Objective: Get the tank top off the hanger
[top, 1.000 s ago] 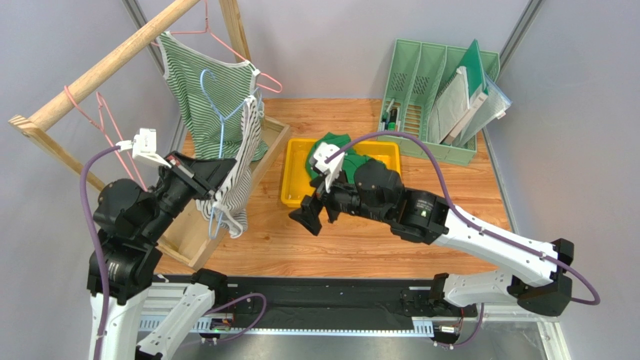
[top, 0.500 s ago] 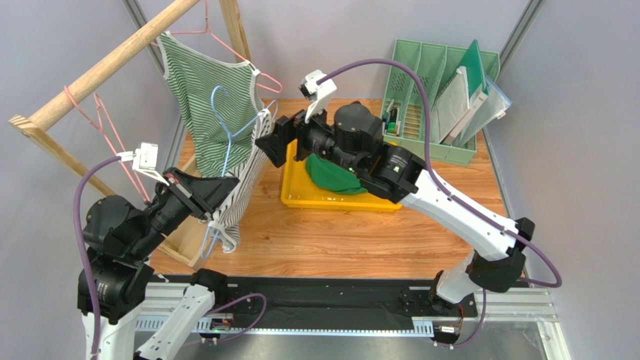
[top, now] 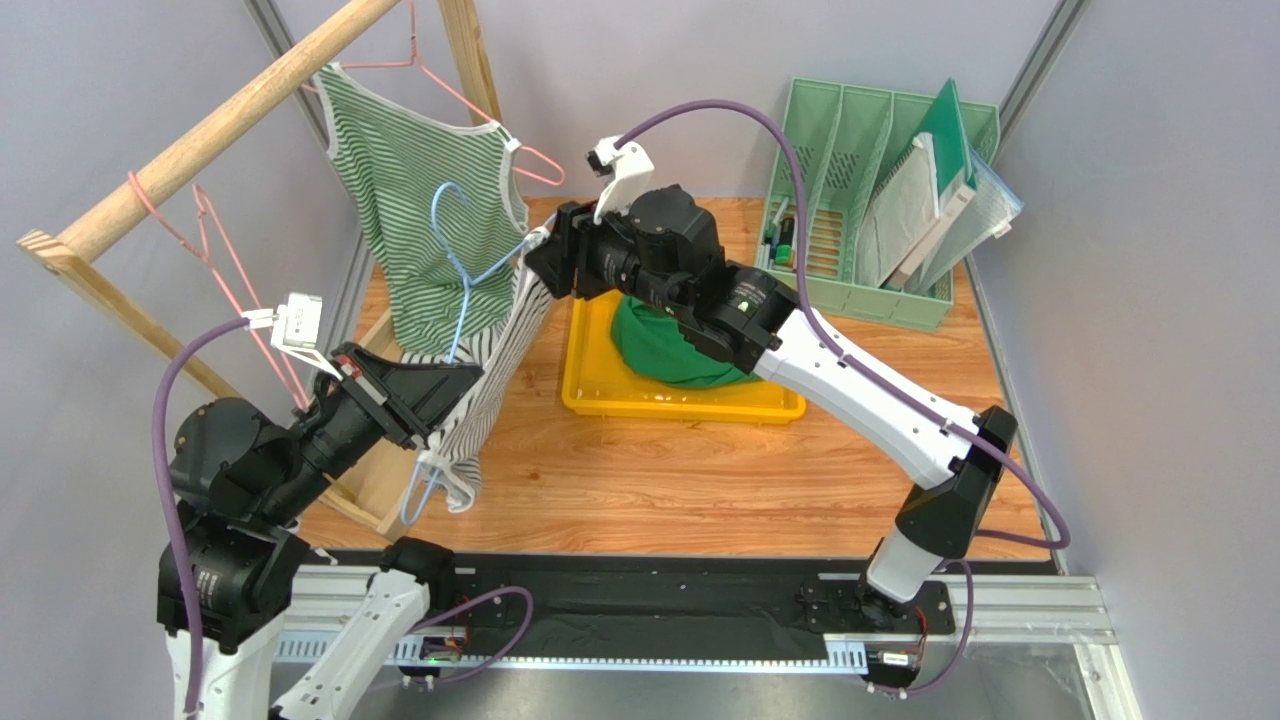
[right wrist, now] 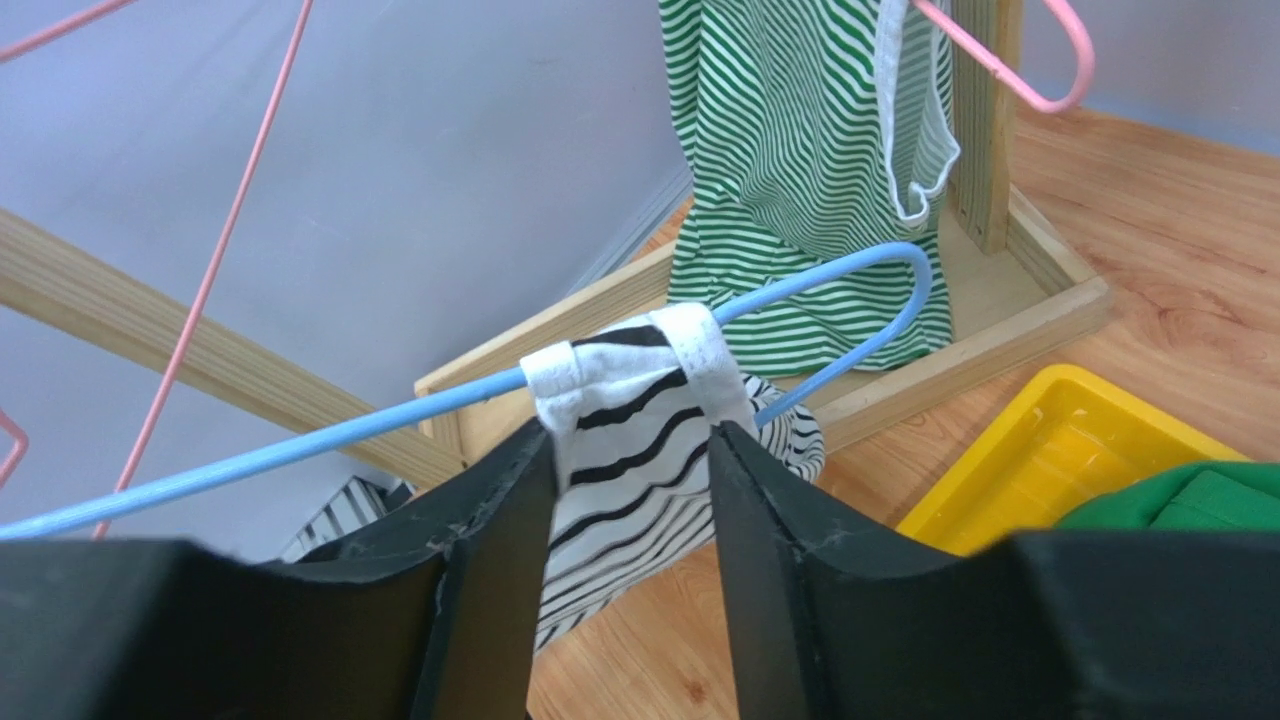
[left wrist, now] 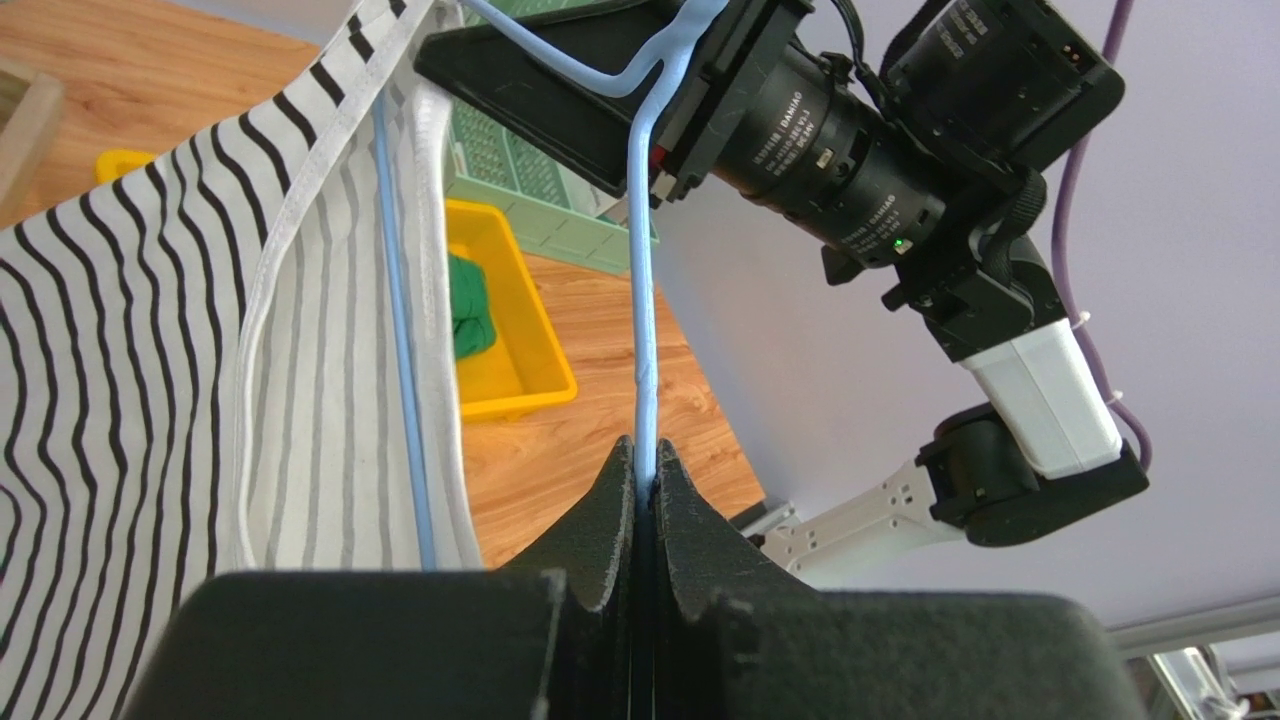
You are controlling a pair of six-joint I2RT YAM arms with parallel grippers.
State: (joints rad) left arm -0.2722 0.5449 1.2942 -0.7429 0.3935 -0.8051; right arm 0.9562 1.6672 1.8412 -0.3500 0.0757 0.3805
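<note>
The left gripper [left wrist: 646,477] is nearest, its jaws closed tight on the wire of the blue hanger [left wrist: 643,300]. The black-and-white striped tank top [top: 489,383] hangs from that hanger above the tabletop [top: 676,480], one strap looped over the wire's end. The right gripper [right wrist: 628,443] reaches across from the right, jaws narrowed on that strap, with the fabric touching both inner faces. Below it sits a yellow tray [top: 676,405] holding a green cloth [top: 669,342]. Farther back, a green-striped top [top: 398,165] hangs on the wooden rack [top: 211,132], and a green file organizer [top: 842,150] stands at the far right.
</note>
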